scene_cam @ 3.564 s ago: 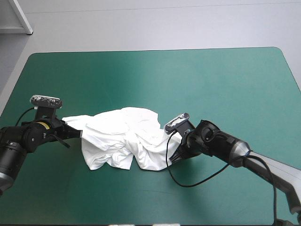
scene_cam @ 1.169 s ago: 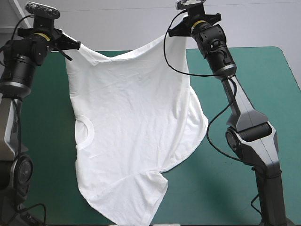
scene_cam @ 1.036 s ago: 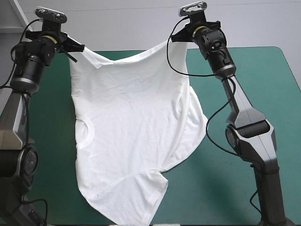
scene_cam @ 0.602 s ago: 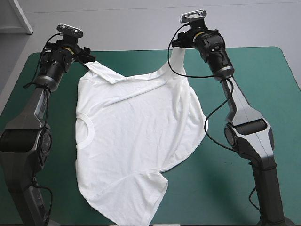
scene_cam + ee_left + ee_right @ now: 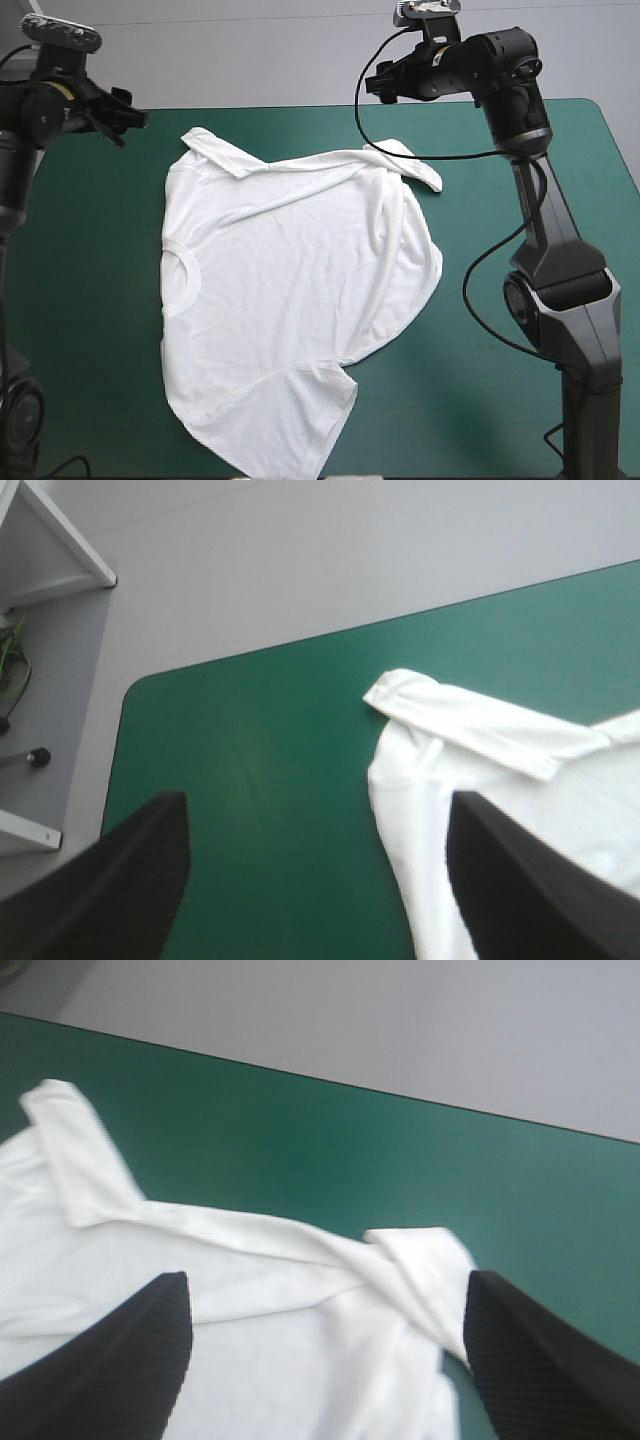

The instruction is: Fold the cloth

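T-shirt (image 5: 290,300) lay spread and nearly flat on the teal-green cover (image 5: 90,260), below and ahead of both sets of jaws, and neither was holding it.

The left gripper (image 5: 316,798) had its jaws spread wide with only bare cover between them. The shirt's turned-over corner (image 5: 470,725) sat ahead of them and off toward the jaw nearer the other arm, so I judged this arm to be standing outside the cloth rather than over it.

The right gripper (image 5: 327,1277) was equally wide open, but the white edge ran straight across the gap ahead of its jaws. The rolled corner (image 5: 425,1270) lay just ahead of one jaw. That arm was the one squarely over the shirt.

The cloth's longer run went from under the jaws back toward the robot, slanting a little. The neck opening (image 5: 178,280) was on the side below the left arm.

I reckoned the next grasp hinged on those two untidy corners ahead of the raised jaws. The right arm needed to come back toward the robot as well as down, and the left needed a shift inward first.
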